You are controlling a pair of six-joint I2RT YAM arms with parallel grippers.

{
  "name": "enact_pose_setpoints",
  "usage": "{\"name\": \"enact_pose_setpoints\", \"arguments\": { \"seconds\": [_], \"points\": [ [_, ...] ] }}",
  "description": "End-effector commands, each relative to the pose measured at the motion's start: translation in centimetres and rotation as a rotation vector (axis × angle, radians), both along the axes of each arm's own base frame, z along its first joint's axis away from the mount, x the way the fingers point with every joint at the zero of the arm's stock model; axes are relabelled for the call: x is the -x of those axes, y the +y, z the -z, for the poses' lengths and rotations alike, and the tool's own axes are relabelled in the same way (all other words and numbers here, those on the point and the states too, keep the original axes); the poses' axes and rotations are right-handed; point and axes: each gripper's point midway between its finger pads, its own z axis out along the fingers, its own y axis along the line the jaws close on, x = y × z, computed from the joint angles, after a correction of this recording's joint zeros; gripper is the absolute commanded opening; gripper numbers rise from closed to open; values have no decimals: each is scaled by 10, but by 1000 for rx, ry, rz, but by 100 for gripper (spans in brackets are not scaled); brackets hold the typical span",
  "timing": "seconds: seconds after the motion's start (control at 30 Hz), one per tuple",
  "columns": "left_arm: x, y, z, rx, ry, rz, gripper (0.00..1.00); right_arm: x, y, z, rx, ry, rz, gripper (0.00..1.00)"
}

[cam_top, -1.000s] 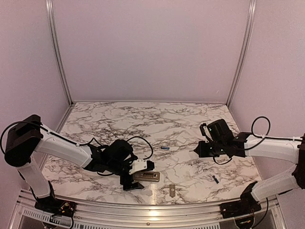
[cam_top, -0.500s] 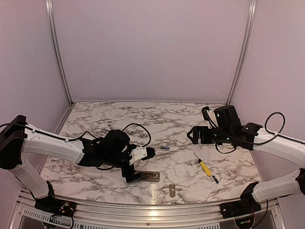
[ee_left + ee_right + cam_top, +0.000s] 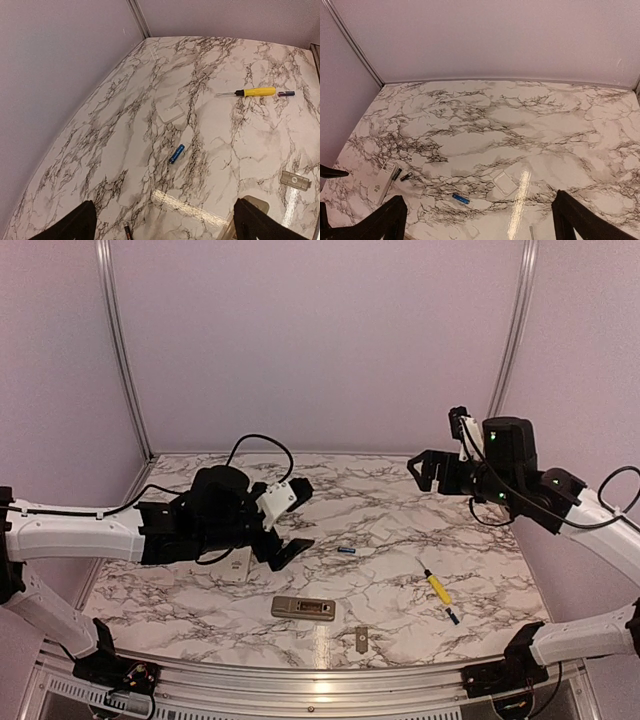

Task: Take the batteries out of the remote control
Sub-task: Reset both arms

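Remote (image 3: pixel 303 608) flat near counter (image 3: pixel 400 500) front edge, long axis left-right, blue battery (image 3: pixel 346 550) beyond it lying likewise, second battery (image 3: pixel 452 616) off screwdriver (image 3: pixel 437 588) handle end, in line, left jaws and right jaws wide, empty.

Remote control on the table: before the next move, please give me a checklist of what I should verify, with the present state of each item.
1. The remote control lies flat and neither gripper touches it: ok.
2. The cover plate is off and lies apart from the remote control: ok.
3. The remote control is emptied of all batteries: cannot tell, it is too small in the top view.
4. The blue battery lies out on the table: ok.
5. The left gripper is open and holds nothing: ok.
6. The right gripper is open and holds nothing: ok.
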Motion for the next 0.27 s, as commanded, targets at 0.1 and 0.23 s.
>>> {"name": "enact_pose_setpoints", "arguments": {
  "seconds": [0.1,0.23],
  "points": [
    [-28,26,-65,69,-118,-172,99,7,-15,-7,-3,9,53,99],
    [-28,32,-72,86,-121,-189,99,10,-17,-4,-16,8,54,99]
  ]
}}
